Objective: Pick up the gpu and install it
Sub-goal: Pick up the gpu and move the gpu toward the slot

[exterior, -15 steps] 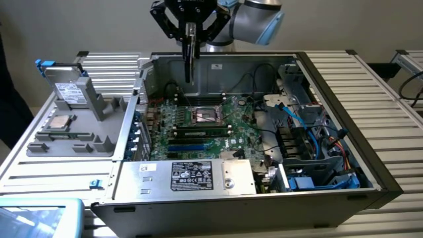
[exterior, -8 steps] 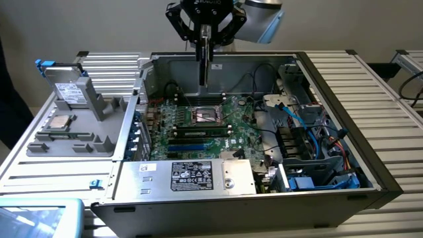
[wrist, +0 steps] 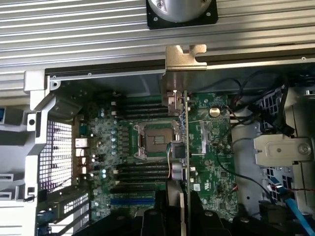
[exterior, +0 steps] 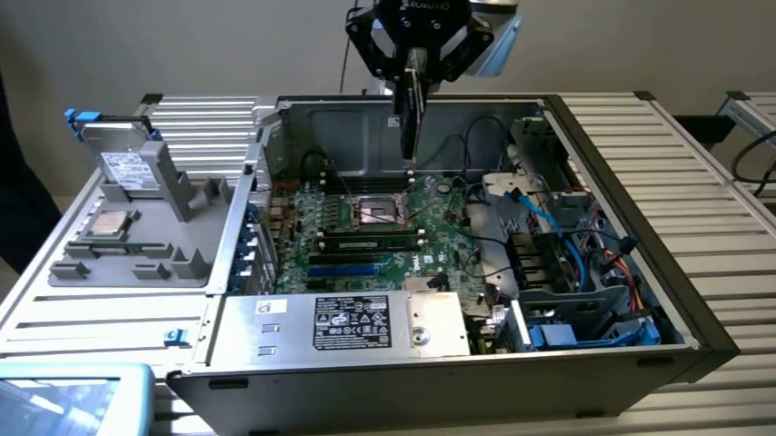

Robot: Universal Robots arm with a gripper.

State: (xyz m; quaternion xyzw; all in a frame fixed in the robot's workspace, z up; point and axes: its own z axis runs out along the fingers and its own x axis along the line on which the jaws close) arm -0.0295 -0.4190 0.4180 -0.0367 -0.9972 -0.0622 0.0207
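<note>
Green card, gpu (exterior: 412,113): clamped edge-on in the end effector (exterior: 419,65), its visible length running straight down from it. Silver bracket (wrist: 184,59) on the rear-wall side of the case (exterior: 363,391). Position: above the open case, over its motherboard (exterior: 401,204) beside the socket; not seated.

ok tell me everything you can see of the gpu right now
The gpu is a thin green card, held on edge and upright by the gripper, which is shut on it. In the wrist view it is seen edge-on, with a silver metal bracket with a bent tab at its free end and dark parts on one face. It hangs over the motherboard inside the open computer case. Whether it touches the board cannot be told.
</note>
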